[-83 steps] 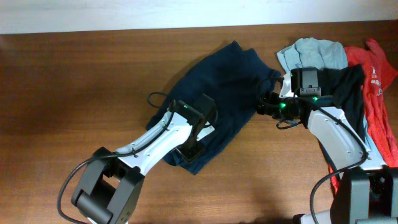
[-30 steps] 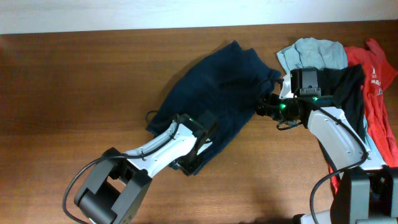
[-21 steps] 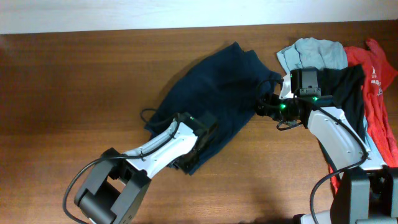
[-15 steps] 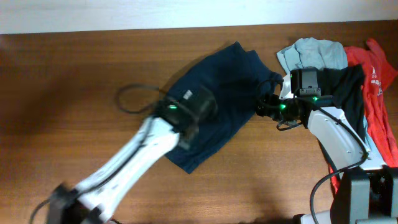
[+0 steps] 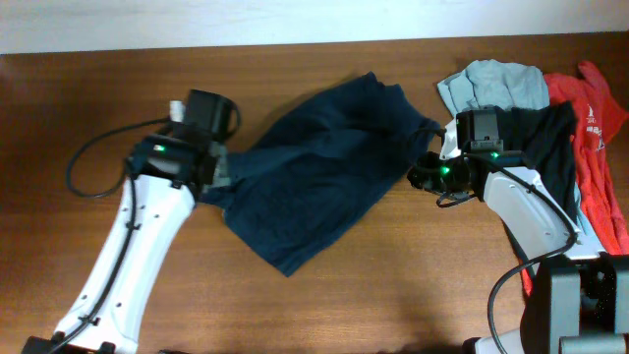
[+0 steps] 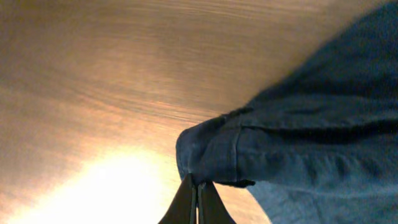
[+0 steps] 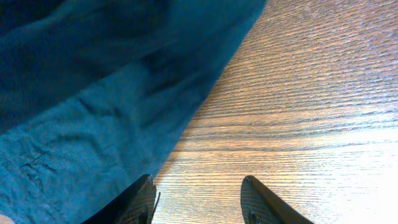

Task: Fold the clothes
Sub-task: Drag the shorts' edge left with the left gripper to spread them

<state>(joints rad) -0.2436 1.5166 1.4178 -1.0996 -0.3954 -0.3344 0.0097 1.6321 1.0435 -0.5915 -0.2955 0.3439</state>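
Dark navy-blue cloth shorts (image 5: 314,167) sprawled mid-table on brown wood-grain table (image 5: 88,88). Fabric soft, creased, matte. Outline a lopsided diamond, lowest corner toward 6 o'clock.

Left gripper (image 5: 218,175) at shorts' 9 o'clock edge. Slim black fingertips pinched tight together on thick, double-stitched hem fold.

Right gripper (image 5: 425,179) at shorts' 3 o'clock edge. Rounded dark fingers (image 7: 134,202) spread apart, grasping nothing; one over cloth edge, other over bare wood.

Table's 2 o'clock corner: pale grey-blue garment (image 5: 496,84), black garment (image 5: 550,147), red shirt (image 5: 600,147), heaped together.

Matt navy cloth shorts (image 5: 314,162) on a glossy, grained wooden table (image 5: 393,280)
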